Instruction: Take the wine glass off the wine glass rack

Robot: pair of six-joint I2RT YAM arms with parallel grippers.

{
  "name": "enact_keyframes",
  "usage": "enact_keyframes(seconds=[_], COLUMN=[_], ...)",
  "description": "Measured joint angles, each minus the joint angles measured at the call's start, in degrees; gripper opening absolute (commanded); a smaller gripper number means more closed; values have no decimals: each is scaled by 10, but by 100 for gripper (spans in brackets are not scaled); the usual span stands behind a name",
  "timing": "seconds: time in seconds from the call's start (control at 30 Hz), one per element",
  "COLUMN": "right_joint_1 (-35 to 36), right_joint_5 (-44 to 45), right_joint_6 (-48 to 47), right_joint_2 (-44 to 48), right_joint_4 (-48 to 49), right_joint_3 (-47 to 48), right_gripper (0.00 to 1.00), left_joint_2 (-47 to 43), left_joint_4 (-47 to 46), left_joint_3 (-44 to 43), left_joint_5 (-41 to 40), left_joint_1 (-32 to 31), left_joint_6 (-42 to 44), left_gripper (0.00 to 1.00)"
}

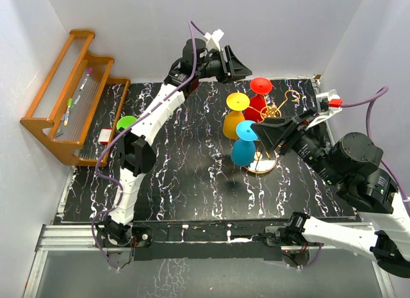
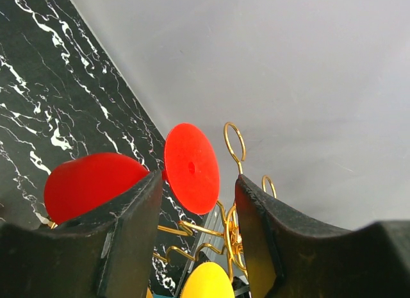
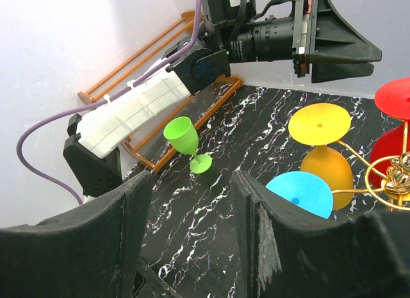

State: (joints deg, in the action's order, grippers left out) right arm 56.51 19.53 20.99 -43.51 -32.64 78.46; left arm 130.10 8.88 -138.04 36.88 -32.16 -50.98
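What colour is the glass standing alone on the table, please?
The glass is green; clearest from the right wrist.

Four wine glasses (image 1: 256, 109) (image 1: 232, 125) (image 1: 242, 152) (image 1: 126, 123), one rack (image 1: 274, 110), one shelf (image 1: 70, 99)

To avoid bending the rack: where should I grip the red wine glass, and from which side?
The red wine glass hangs upside down on the gold wire rack, foot up above its arms, so both the foot and the bowl are free. Probably grip the foot, from the far-left side, away from the post.
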Motion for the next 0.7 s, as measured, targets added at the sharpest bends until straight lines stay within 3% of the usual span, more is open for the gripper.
enact_keyframes(seconds=[0.7], right_joint_1=[0], right_joint_5=[0], right_joint_6=[-1], right_joint_2=[4], right_joint_4=[0], right_joint_3=[0], right_gripper=[53], left_joint_2=[29], left_joint_4=[5], left_joint_3=[0], left_joint_5=[-5], left_joint_1=[-19], left_joint_6=[9], left_gripper=[45])
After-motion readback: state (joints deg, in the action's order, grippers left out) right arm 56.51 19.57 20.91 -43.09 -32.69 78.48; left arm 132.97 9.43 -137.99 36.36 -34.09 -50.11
